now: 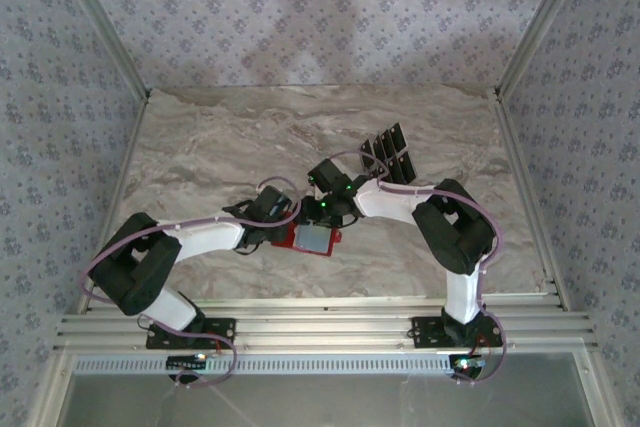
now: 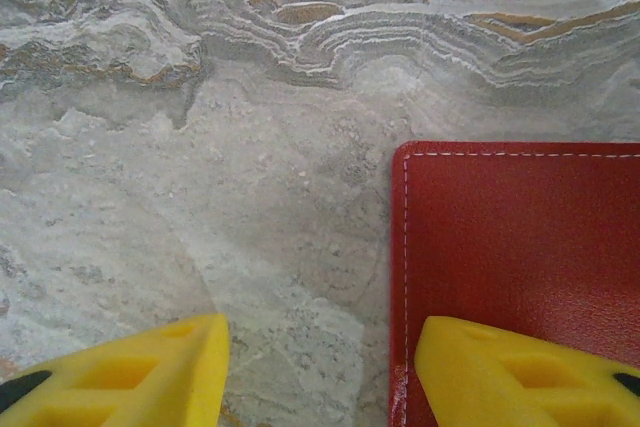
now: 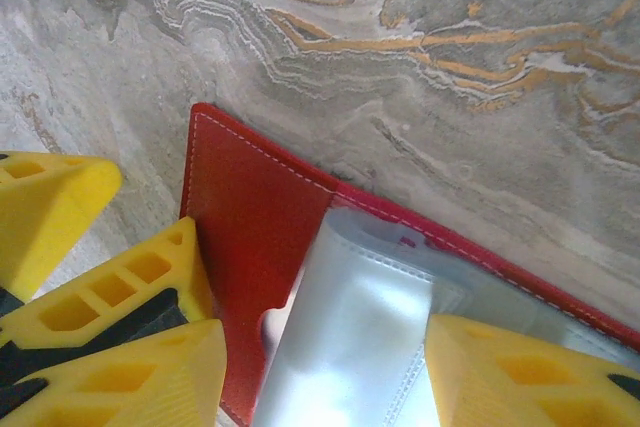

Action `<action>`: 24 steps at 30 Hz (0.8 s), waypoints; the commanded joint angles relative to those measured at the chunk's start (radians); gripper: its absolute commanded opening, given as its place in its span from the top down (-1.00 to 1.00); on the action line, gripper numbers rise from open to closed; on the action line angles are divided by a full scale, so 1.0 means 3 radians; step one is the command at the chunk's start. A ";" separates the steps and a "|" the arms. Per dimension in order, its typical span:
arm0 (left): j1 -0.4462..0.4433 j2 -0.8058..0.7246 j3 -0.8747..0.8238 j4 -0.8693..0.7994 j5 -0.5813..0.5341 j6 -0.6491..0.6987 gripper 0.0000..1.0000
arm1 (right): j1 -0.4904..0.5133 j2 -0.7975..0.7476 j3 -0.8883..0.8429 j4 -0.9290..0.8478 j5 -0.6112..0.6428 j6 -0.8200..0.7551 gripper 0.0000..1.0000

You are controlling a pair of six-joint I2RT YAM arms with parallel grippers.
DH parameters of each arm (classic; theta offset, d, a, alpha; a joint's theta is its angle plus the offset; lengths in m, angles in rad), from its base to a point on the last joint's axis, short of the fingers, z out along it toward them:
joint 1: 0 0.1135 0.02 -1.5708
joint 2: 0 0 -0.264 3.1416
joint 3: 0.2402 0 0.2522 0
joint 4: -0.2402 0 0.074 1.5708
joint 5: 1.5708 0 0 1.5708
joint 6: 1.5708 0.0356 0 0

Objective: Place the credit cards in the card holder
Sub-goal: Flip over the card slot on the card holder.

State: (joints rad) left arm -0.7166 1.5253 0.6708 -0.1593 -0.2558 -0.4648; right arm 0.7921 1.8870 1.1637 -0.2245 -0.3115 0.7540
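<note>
Nearest the arm bases, the open card holder (image 1: 316, 239) lies flat on the marble-patterned table (image 1: 200, 147), just ahead of the aluminium rail (image 1: 320, 319), with both claws meeting over it.

The left gripper (image 2: 322, 332) has its yellow fingers (image 2: 130, 367) spread wide. They straddle the holder's left edge: one finger is over bare table, and the other is above the red stitched cover. Whether that finger presses on the cover cannot be told.

The right gripper (image 3: 325, 332) is also spread apart and holds nothing. In the right wrist view its fingers stand on either side of the greyish clear pocket (image 3: 350, 327), which lies on the red inside face. The left claw's fingers show beside it at the holder's edge.

Farther back and to the right, well apart from the holder and both claws, a black rack with rows of compartments stands on the table. Its pale marks are too small to read.
</note>
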 commanded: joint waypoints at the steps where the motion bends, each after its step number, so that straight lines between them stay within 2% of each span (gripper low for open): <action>1: -0.0055 0.0153 -0.0132 0.0030 0.0161 -0.0041 -0.11 | 0.0044 0.0061 0.0165 0.0049 -0.0119 0.0098 -0.14; 14: -0.0061 0.0104 -0.0140 0.0028 0.0158 -0.0046 -0.11 | 0.0075 0.0160 0.0364 0.0091 -0.0196 0.0184 -0.14; 24: -0.0057 -0.0316 -0.0207 -0.0208 0.0008 -0.0036 -0.15 | 0.0079 0.0185 0.0432 0.0112 -0.0215 0.0250 -0.14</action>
State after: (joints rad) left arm -0.7158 1.4681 0.6281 -0.1593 -0.2787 -0.4931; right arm 0.8036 1.9232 1.2510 -0.2420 -0.3649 0.7979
